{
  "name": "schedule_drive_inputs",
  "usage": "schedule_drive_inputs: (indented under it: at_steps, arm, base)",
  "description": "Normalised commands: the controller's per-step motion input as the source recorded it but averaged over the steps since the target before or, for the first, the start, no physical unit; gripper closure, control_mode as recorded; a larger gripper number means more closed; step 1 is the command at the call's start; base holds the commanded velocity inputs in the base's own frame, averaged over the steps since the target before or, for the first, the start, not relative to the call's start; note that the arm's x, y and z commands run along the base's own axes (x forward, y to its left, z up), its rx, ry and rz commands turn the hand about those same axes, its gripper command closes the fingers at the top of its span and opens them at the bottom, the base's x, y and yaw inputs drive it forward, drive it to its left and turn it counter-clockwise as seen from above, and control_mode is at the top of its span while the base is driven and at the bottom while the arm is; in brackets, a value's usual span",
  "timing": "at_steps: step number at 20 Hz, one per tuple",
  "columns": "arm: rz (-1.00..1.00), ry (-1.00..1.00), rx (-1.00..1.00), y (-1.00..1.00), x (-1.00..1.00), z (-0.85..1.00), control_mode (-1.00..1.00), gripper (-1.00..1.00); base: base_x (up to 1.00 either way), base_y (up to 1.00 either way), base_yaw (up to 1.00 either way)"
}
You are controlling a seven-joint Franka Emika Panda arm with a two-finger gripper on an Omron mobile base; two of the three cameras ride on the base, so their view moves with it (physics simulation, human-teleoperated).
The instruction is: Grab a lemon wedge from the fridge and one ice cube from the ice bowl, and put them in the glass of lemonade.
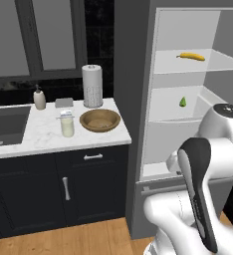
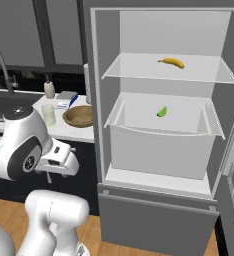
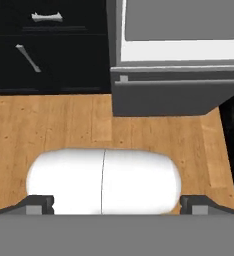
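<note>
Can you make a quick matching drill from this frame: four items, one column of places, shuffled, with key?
Items:
1. banana
2. lemon wedge
3. ice bowl
4. glass of lemonade

Places:
A. counter, just left of the wooden bowl
B. upper fridge shelf
C. counter, in front of the paper-towel roll
D. lower fridge shelf, above the drawer

Pairs: 1-B, 2-D, 3-C, 4-A

Arm folded low before its base — gripper pointing downward, jaws spread wide, holding nothing.
</note>
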Motion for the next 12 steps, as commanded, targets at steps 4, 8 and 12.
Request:
schedule_drive_inputs:
  at_steps: [4,8,12]
  arm:
    - [0.03,-0.04,0.00,0.00,0.00,-0.03,-1.00,-1.00]
    - [0.00,-0.11,0.00,0.00,-0.04,-0.01,-1.00,-1.00]
    - [0.00,-0.04,0.00,0.00,0.00,0.00,-1.00,-1.00]
  base:
    - [0.00,0.00,0.00]
    - [0.00,0.00,0.00]
    - [0.00,0.00,0.00]
